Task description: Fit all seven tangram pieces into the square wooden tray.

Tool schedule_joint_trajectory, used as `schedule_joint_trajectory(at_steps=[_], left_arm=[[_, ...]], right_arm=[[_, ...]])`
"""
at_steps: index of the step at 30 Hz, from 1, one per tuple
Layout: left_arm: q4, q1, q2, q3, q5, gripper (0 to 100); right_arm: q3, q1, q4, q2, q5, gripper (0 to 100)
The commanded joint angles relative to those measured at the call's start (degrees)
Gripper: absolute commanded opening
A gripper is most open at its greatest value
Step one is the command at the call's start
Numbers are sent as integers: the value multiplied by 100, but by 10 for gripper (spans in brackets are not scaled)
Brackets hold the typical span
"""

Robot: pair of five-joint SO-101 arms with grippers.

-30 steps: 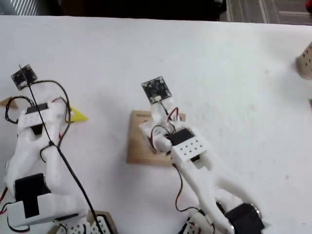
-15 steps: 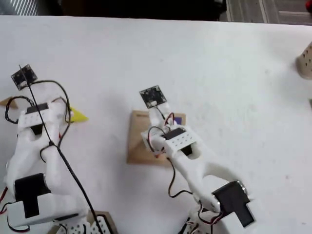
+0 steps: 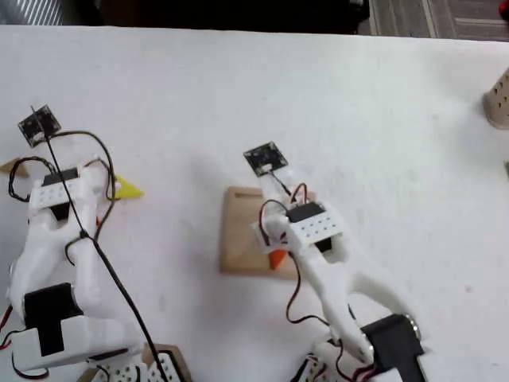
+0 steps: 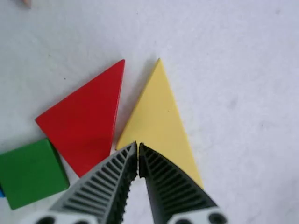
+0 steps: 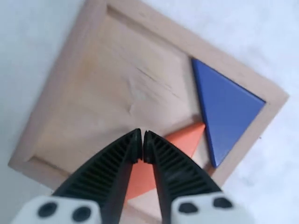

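The square wooden tray (image 3: 238, 231) lies flat, mid-scene. Inside it, a blue triangle (image 5: 226, 109) fills one corner, and an orange piece (image 5: 180, 140) touches it. Well to the left lie a yellow triangle (image 4: 159, 116), a red triangle (image 4: 86, 126) just beside it, and a green square (image 4: 30, 172) by the red one.

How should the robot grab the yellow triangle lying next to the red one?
Probably from straight above, since the yellow triangle lies flat on the table. Pinch its two long edges toward the pointed end, where it is narrower and the gap to the red triangle is widest. The left tool is shut and would need to open first.
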Motion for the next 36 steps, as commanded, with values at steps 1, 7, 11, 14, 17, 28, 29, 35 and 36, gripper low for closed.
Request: schedule_joint_trajectory(at_steps=[1,7,11,14,17,28,29,35,36], left_arm=[[35,-13,-13,-202,44,24],[35,-13,-13,-202,44,24],[35,-13,-4,-202,44,24],[35,-13,-4,-202,44,24],[35,57,4,-202,44,24],[114,136,4,-202,-185,24],[123,136,4,-202,-185,24],[123,136,4,-202,-185,24],[123,136,4,-202,-185,24]], right_arm=[[-132,101,295,-593,132,20],[747,-215,303,-1780,255,20],[1512,-892,303,-2571,853,20],[1960,-1156,303,-3099,905,20],[2180,-1165,286,-3424,905,20],[2523,-1138,-312,-3459,932,20],[2523,-1138,-321,-3459,932,20],[2558,-919,-919,-2967,949,20],[2488,-884,-936,-2800,949,20]])
